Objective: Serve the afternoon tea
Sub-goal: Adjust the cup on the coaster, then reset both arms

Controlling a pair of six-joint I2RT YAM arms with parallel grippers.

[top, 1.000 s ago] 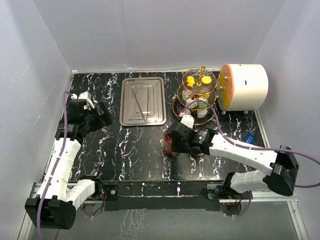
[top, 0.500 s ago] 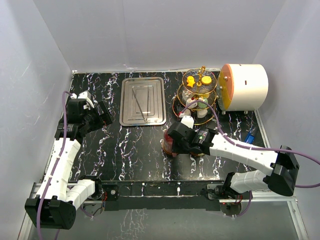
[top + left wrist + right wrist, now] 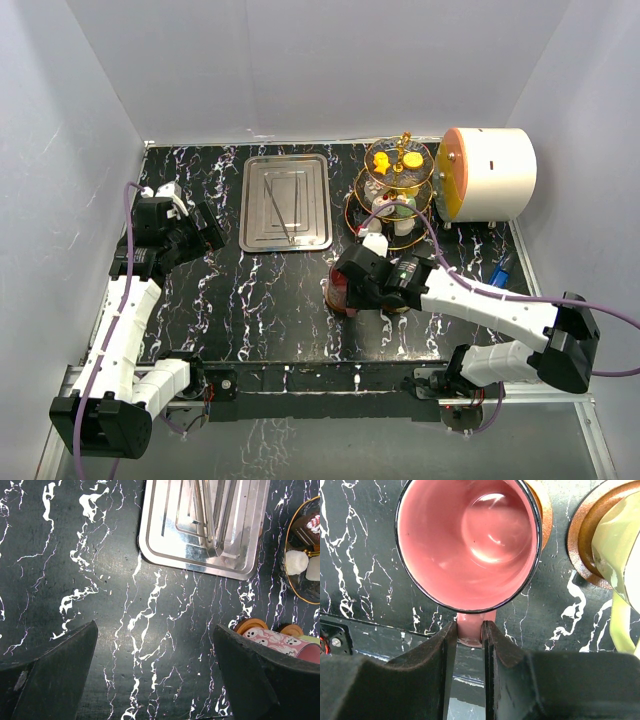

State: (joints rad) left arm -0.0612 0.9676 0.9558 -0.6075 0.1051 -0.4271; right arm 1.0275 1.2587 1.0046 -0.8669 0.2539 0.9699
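The maroon cup (image 3: 470,540), pink inside with a dark rim, stands upright over a brown saucer (image 3: 546,510). My right gripper (image 3: 469,630) is shut on its handle, one finger on each side. Whether the cup rests on the saucer I cannot tell. To its right is the cream cup (image 3: 620,545) on a second brown saucer (image 3: 580,540). In the top view the right gripper (image 3: 342,290) holds the cup just in front of the gold-framed tiered stand (image 3: 398,190), which carries yellow cakes (image 3: 400,158) on top. My left gripper (image 3: 212,228) hangs open at the left, with only bare table between its fingers.
A rectangular steel tray (image 3: 286,202) with tongs in it lies at the back middle. A big white cylinder with an orange end (image 3: 490,172) stands at the back right. A small blue object (image 3: 501,270) lies near the right edge. The left wrist view shows the tray's corner (image 3: 160,545).
The right arm has shifted only very slightly with the cup still held. The left arm has not moved.
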